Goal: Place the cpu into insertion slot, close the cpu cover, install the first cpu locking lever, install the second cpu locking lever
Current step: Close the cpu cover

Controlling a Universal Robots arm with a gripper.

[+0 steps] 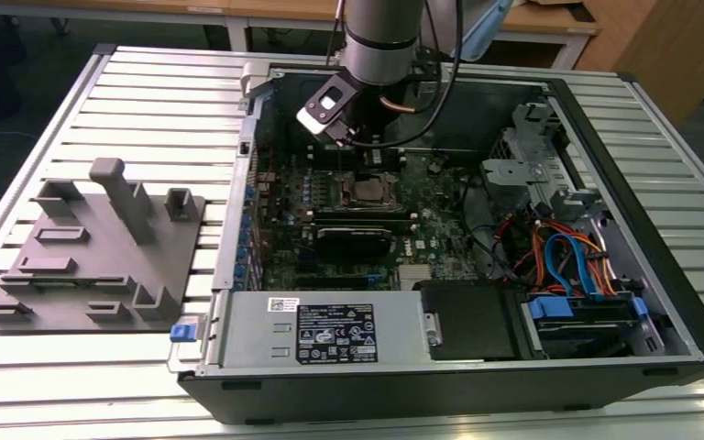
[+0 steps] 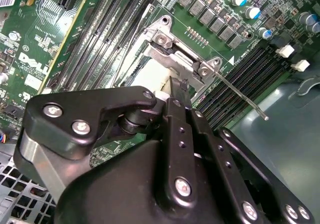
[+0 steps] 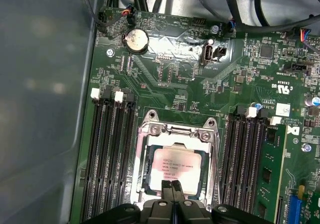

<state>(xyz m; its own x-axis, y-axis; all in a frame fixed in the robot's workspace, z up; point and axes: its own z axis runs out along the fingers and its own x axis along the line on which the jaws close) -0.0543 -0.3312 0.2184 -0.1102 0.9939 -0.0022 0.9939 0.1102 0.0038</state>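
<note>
Your arm (image 1: 383, 37) reaches down from above into the open computer case (image 1: 664, 316), which lies on the slatted worktop (image 1: 157, 92). A grey fixture plate (image 1: 95, 261) sits on that worktop on the exterior view's left, well apart from the case.

Your jaws are closed. In the first wrist view the two black fingertips (image 3: 168, 190) sit pressed together with just a thin seam between them, and nothing shows gripped there. They hang right over the near edge of the socket.

The cpu (image 3: 176, 170) is already seated in the insertion slot (image 3: 146, 178). Its dull silver top faces up, and the slot's dark border shows around it. The cpu cover (image 3: 172, 132) lies down around the chip, so you see the cpu through the cover's square cut-out. The silvery frame runs along the far side between its two corner screws.

In the second wrist view a thin metal locking lever (image 2: 240, 97) sticks out from the corner of the socket. It runs slanting across the black memory slots (image 2: 235, 83) beside it. That lever is not hooked down.

On the green motherboard (image 3: 165, 78) memory slots flank the socket on both sides, and a round coin battery (image 3: 136, 40) sits farther off.
</note>
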